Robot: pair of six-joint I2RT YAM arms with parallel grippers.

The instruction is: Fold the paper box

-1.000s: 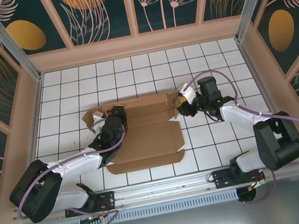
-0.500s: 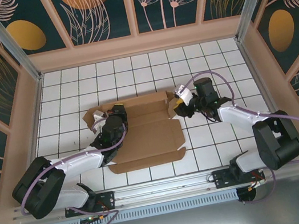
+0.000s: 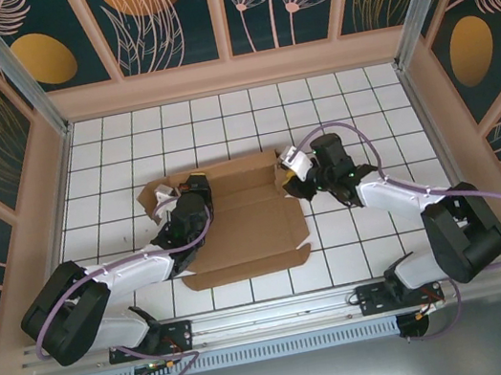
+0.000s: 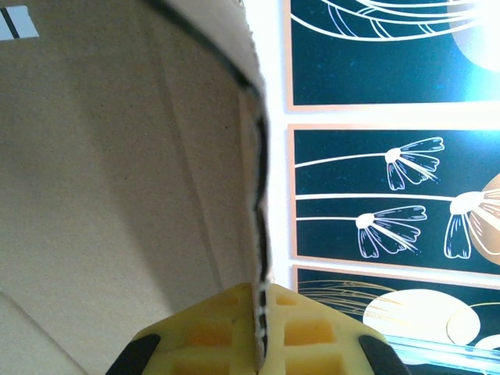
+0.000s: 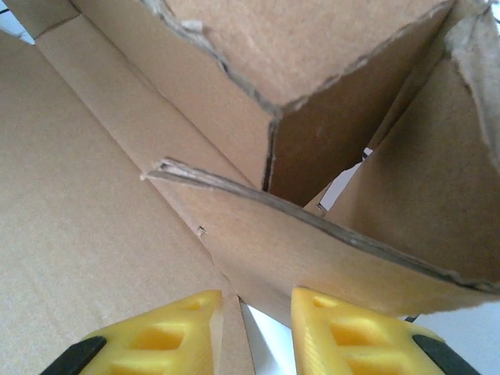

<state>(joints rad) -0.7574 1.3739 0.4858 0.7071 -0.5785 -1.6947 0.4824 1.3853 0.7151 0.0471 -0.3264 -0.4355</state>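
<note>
The paper box (image 3: 249,231) lies with its long axis left-right, left gripper (image 3: 168,202) clamped on its back wall left of the middle, right gripper (image 5: 256,312) parted astride its right end

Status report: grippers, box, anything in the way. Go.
Left gripper shut on the paper box, back wall, left of middle. Right gripper jaws apart at a raised right flap. Box base flat on table. Nothing seen in the way.

The left hand (image 4: 260,332) sits at 6 o'clock, its yellow ribbed fingertips (image 4: 211,337) pressed together on the thin edge of the plain brown cardboard paper box (image 4: 117,180). That edge climbs toward 12 o'clock, and the panel spreads across 9 o'clock. From 1 to 5 o'clock stand dark teal wall panels (image 4: 391,47) bearing white line-drawn flowers (image 4: 412,152).
</note>
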